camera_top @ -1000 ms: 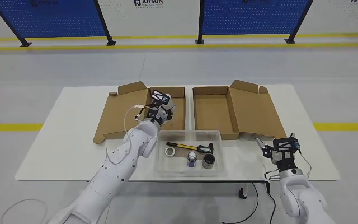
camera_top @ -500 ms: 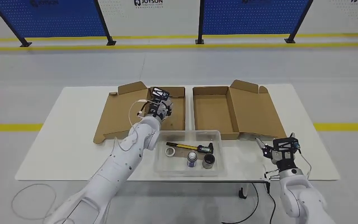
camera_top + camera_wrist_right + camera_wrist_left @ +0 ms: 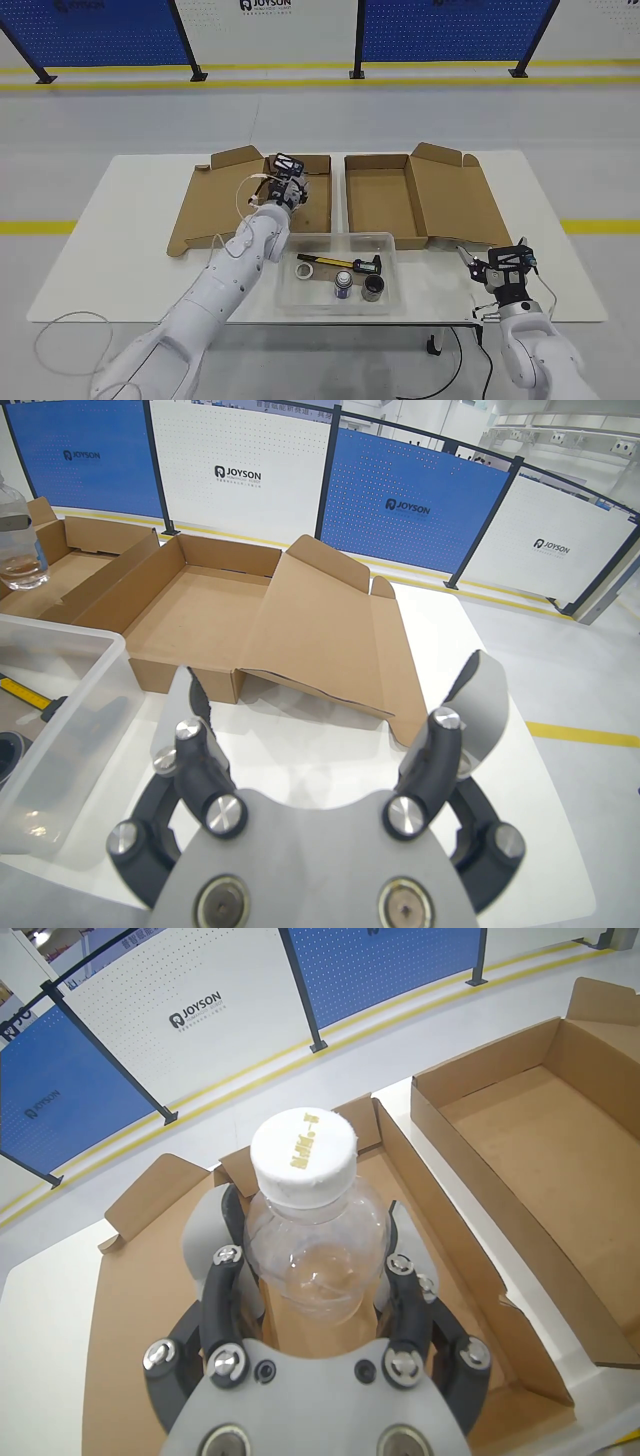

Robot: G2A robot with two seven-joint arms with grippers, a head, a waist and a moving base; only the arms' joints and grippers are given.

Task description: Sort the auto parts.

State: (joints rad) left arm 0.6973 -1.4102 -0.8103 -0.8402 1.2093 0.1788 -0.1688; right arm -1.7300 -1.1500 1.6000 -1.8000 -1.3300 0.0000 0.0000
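Left wrist view: left gripper point(image 3: 315, 1220) pinches a clear bottle point(image 3: 310, 1273) with white cap.

The clear glossy plastic bottle point(image 3: 310, 1258) has thin, smooth walls and a matt white plastic cap point(image 3: 304, 1155) with a ridged rim. Around the bottle, the left end effector point(image 3: 315, 1215) shows dull grey metal plates, matt black plastic links and shiny steel screws. The right end effector point(image 3: 335, 680) is built alike, its fingers point(image 3: 487, 680) satin metal with ridged dark pads. The brown cardboard box point(image 3: 215, 210) under the bottle and the second cardboard box point(image 3: 385, 200) beside it are matt, fibrous paperboard. The translucent plastic bin point(image 3: 340, 236) looks smooth and faintly glossy. The white counter point(image 3: 120, 250) is smooth.
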